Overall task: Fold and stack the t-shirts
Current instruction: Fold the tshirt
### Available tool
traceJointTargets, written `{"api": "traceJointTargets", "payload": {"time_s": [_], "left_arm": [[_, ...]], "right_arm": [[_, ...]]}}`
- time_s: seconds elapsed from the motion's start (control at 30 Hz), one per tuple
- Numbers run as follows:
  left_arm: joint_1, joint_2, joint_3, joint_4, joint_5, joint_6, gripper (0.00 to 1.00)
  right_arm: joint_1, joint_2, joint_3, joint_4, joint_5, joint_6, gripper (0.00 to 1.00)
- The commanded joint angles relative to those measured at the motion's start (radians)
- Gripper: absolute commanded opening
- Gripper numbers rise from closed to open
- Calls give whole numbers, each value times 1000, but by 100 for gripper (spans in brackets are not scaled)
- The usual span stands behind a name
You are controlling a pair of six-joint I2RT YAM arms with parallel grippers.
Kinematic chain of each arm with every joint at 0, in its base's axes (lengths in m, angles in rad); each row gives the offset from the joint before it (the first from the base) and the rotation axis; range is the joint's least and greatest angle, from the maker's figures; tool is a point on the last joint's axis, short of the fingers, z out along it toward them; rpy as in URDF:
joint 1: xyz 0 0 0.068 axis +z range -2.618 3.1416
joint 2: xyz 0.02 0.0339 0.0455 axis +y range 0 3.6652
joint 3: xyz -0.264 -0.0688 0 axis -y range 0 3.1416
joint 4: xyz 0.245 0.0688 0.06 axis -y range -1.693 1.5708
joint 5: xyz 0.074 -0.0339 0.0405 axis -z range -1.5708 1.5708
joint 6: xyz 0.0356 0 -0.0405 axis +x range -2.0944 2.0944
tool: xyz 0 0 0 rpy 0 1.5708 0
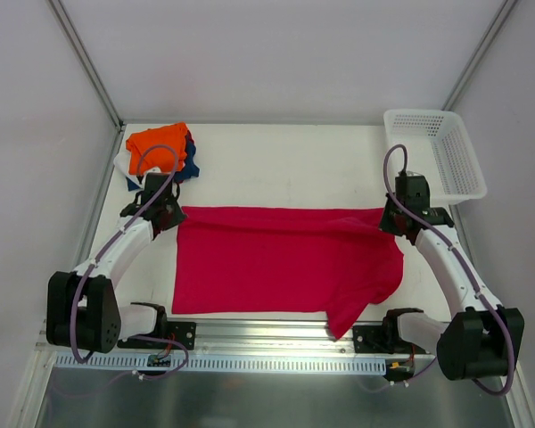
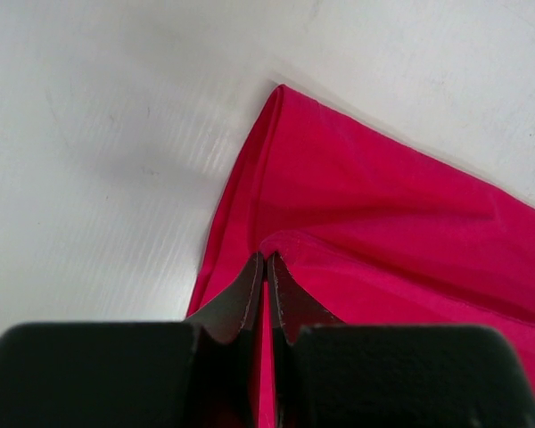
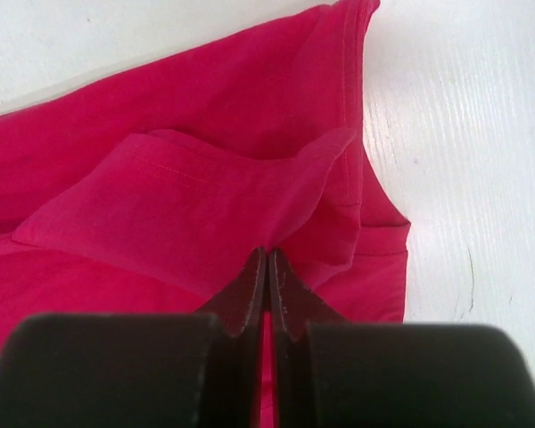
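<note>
While the crimson t-shirt (image 1: 285,259) lies spread, left pincer (image 2: 266,258) clamped on its hem, right pincer (image 3: 267,252) pinching a fold

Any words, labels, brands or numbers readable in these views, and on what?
No text can be read in any view.
red t-shirt: plain, no print or label showing.
folded pile: no print showing.
basket: no marking visible.
front rail: small parts near it are too small to tell if they carry text.
</note>
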Motion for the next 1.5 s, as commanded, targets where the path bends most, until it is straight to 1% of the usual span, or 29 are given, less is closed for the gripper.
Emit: {"api": "traceJointTargets", "payload": {"time_s": [0.0, 0.77, 0.93, 0.97, 1.0, 1.03, 1.07, 1.1, 1.13, 1.27, 1.37, 1.47], "left_arm": [[6, -48, -18, -22, 2, -19, 0], [5, -163, -93, -57, 22, -24, 0], [5, -161, -97, -60, 34, -21, 0], [5, -161, -95, -62, 40, -16, 23], [5, -160, -95, -63, 40, -18, 48], [5, -161, -95, -65, 39, -18, 58], [5, -163, -97, -65, 39, -16, 60], [5, -164, -97, -65, 37, -16, 66], [5, -169, -97, -68, 34, -16, 70], [5, -180, -90, -71, 25, -13, 70], [5, -180, -78, -71, 23, -10, 70], [5, -150, -60, -69, 22, -6, 70]], "right_arm": [[8, -42, -13, -19, 14, 17, 0], [16, -125, -80, -54, 29, 20, 0], [16, -120, -83, -56, 26, 20, 0], [16, -116, -80, -62, 27, 21, 13], [16, -114, -76, -63, 27, 24, 18], [17, -114, -74, -65, 27, 26, 26], [16, -117, -73, -65, 31, 26, 29], [17, -120, -67, -63, 32, 26, 31], [17, -120, -63, -68, 40, 26, 33], [17, -122, -45, -67, 46, 21, 32], [19, -108, -33, -63, 41, 18, 29], [22, -82, -25, -54, 37, 18, 28]]}}
